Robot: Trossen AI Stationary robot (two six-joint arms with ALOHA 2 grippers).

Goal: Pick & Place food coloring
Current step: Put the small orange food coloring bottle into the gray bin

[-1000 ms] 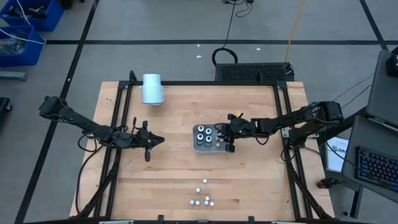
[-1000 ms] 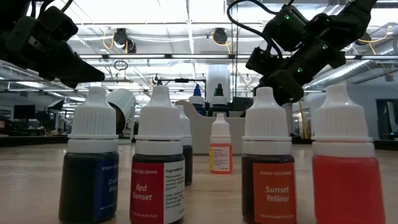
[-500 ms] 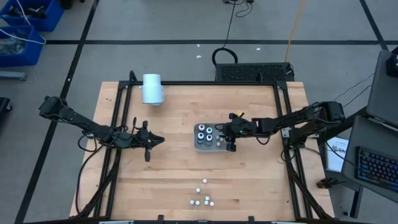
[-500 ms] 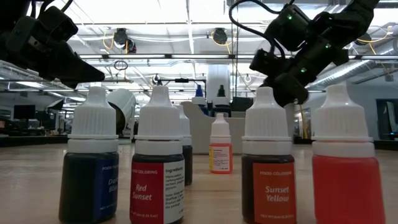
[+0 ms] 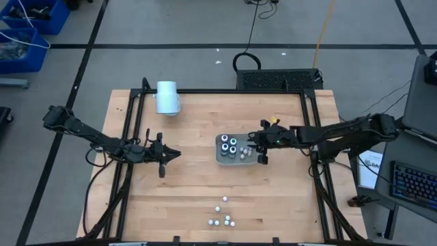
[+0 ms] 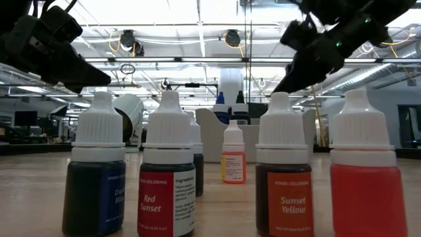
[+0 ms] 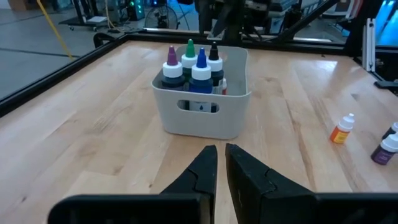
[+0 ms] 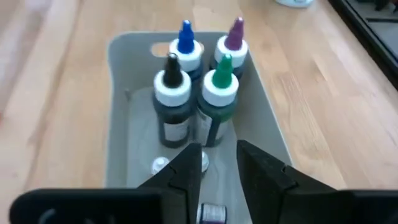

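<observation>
Left of the tray (image 5: 222, 158), the left gripper (image 5: 172, 154) waits low over the worktop (image 5: 191, 198), jaws nearly closed on nothing. 4 food coloring bottles (image 8: 200, 62) stand clustered at one end of the tray, likely to leave space for more. The right gripper (image 5: 261, 147) hangs over the tray's right end, jaws slightly parted, empty. The low and left wrist views show labels on the loose bottles (image 6: 168, 164).

Low view, bottle labels: red-labeled bottle (image 6: 168, 197) — "FOOD COLORING", "Red Sunset"; dark-orange bottle (image 6: 284, 197) — "FOOD COLORING", "Sunset Yellow". Leftmost bottle — "Dark Blue". Other labels illegible.
</observation>
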